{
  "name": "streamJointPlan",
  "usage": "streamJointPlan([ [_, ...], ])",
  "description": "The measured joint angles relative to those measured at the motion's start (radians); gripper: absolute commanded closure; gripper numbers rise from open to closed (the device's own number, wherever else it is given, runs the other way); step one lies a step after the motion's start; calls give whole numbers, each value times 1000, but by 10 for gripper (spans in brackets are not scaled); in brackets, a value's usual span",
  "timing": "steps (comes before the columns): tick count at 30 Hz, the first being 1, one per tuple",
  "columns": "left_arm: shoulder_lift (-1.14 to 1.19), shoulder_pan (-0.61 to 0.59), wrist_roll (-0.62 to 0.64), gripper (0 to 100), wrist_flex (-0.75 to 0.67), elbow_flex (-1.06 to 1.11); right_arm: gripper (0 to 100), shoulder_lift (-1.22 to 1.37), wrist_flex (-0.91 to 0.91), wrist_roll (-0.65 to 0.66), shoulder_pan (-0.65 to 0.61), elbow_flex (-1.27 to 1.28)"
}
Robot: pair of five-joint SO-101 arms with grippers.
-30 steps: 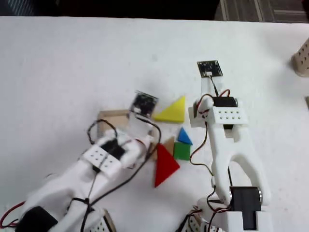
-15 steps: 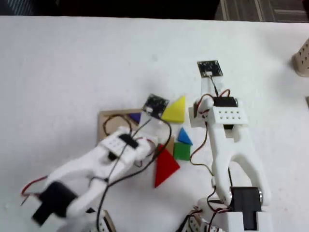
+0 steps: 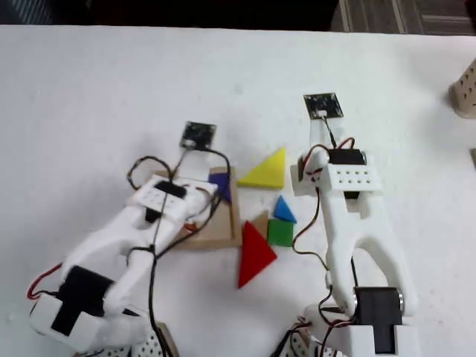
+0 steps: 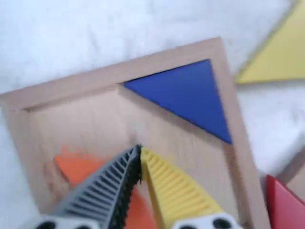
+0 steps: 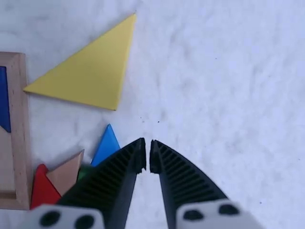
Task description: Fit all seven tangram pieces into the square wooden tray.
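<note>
High view: the wooden tray (image 3: 218,236) lies centre-left, a blue triangle (image 3: 221,186) in its upper-right corner. Left wrist view: the left gripper (image 4: 139,151), fingers together, hangs over the tray's orange piece (image 4: 76,167). Right wrist view: the right gripper (image 5: 147,155), fingers together, hangs near the yellow triangle (image 5: 90,76).

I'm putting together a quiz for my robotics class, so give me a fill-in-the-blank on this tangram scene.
The dark blue triangle lies in a ___ of the wooden tray. Under the left gripper, the tray holds an ___ piece. The square piece beside the red triangle is ___.
Missing words: corner; orange; green.
</note>
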Motion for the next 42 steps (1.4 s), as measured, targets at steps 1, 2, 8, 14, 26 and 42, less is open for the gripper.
streamJointPlan([
  [1,0,-3,0,977,5,0,978,0,0,0,0,0],
  [2,0,-2,0,977,8,0,978,0,0,0,0,0],
  [8,-11,-2,0,977,28,0,978,0,0,0,0,0],
  [14,-158,-2,0,977,81,38,978,0,0,0,2,0],
  [26,-408,-2,-68,976,227,244,978,0,0,0,2,0],
  [42,-137,-6,-69,976,189,117,978,0,0,0,0,0],
])
